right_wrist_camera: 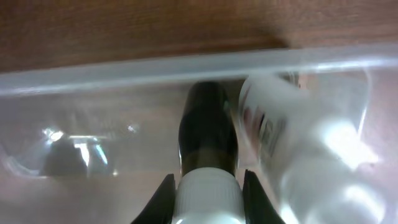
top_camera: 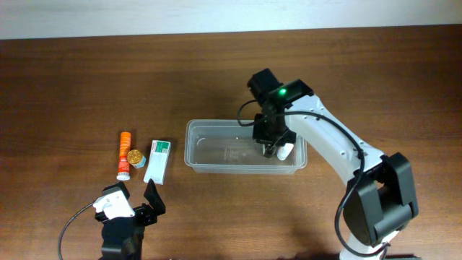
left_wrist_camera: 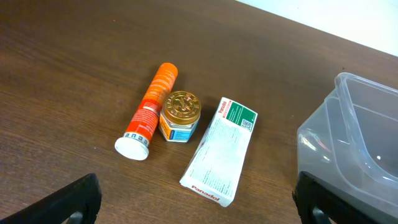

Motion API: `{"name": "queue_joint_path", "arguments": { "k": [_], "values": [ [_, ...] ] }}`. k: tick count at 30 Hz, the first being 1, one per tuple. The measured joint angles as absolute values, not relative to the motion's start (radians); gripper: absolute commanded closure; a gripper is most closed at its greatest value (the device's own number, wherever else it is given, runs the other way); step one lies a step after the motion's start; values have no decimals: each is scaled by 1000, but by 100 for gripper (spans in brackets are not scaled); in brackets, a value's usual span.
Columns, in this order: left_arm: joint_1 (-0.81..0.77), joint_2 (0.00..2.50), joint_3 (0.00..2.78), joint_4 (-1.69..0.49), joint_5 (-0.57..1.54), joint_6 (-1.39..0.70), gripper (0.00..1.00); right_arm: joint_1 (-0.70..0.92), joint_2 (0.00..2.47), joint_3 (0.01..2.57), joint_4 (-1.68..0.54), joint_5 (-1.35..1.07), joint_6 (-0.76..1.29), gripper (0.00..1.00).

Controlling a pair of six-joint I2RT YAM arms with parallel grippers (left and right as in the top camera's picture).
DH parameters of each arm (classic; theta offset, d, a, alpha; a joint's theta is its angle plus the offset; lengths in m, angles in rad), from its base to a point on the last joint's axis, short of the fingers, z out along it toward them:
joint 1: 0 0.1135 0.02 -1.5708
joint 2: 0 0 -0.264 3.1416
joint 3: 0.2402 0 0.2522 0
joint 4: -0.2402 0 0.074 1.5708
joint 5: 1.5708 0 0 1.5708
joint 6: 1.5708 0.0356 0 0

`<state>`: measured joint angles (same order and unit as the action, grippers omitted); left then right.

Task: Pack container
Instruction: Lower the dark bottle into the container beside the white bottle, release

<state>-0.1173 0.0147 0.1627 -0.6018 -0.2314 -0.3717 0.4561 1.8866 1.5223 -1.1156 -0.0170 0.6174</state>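
The container [top_camera: 190, 144] lies lengthwise at the centre of the table [top_camera: 86, 79] in the overhead view, its long rims running left to right, with bare wood along both long sides and a wide band of wood above it. At its right end the right gripper [top_camera: 273, 148] reaches down inside the walls, fingers drawn narrow against the white cap of a dark bottle [right_wrist_camera: 208, 130]. A white bottle [right_wrist_camera: 267, 124] lies just beside it, tilted toward the corner; its label print is too blurred to read. The left stretch of the tub floor shows only clear plastic. A strip of open wood separates the tub's left wall from the carton [left_wrist_camera: 217, 152], which reads "Panadol" in red along its near edge. Left of it are a small jar [left_wrist_camera: 180, 115] with an embossed gold lid and an orange tube [left_wrist_camera: 151, 109]; the tube's lettering is too small to make out. The left gripper [left_wrist_camera: 196, 214] hangs at lower left, fingers spread wide around nothing.
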Motion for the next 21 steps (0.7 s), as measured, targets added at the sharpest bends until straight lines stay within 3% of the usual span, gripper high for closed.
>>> {"name": "queue_joint_path", "arguments": {
  "k": [4, 10, 15, 21],
  "values": [
    [-117, 15, 163, -602, -231, -372, 0, 446, 1887, 1522, -1098, -31, 582, 54],
    [-117, 15, 163, -602, -231, -372, 0, 447, 1886, 1522, -1121, -44, 562, 45],
    [-117, 15, 163, -602, -231, -372, 0, 443, 1854, 1613, -1229, -27, 557, 22],
    [-117, 15, 163, -602, -231, -371, 0, 336, 1705, 1794, -1302, -24, 540, 18]
  ]
}}
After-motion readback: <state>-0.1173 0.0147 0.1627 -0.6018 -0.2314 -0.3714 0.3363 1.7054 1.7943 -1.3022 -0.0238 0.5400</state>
